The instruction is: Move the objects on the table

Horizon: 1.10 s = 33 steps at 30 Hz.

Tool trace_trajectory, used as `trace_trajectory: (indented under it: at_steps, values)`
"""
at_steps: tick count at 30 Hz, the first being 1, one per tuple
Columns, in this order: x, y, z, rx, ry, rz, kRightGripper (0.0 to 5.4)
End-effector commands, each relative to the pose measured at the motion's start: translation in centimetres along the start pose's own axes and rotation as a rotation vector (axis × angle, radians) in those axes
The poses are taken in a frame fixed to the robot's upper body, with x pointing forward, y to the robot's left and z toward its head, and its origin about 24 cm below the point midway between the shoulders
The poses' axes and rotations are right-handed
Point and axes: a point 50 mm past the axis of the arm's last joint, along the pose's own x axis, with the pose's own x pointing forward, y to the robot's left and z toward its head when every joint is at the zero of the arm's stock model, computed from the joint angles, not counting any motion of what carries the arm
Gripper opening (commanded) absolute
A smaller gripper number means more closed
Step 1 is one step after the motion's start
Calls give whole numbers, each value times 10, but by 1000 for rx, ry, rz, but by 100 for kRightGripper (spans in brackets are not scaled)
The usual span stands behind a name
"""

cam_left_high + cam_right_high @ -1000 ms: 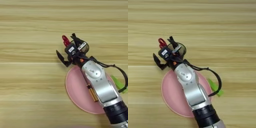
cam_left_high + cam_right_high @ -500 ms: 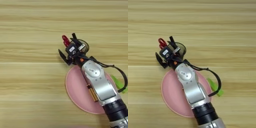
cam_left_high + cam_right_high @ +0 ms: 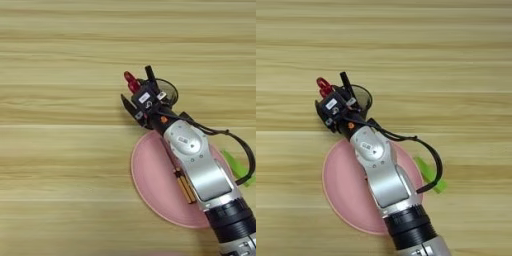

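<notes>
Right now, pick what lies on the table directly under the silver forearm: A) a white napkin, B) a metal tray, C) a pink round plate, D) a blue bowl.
C: a pink plate lies flat on the table, and the forearm crosses over its right part, with the right gripper reaching past the plate's far rim.
</notes>
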Motion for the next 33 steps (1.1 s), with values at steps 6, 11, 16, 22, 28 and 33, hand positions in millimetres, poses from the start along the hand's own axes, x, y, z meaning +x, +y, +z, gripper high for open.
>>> trace_trajectory:
  at_steps: [6, 11, 16, 22, 28, 33]
  values:
    - [7, -16, 29, -45, -137, -72, 180]
    - [8, -15, 33, -51, -151, -82, 120]
    - [7, -17, 35, -55, -161, -88, 68]
    - [7, -17, 37, -58, -169, -94, 49]
    - [7, -18, 39, -60, -175, -100, 49]
    - [5, -19, 42, -61, -187, -105, 49]
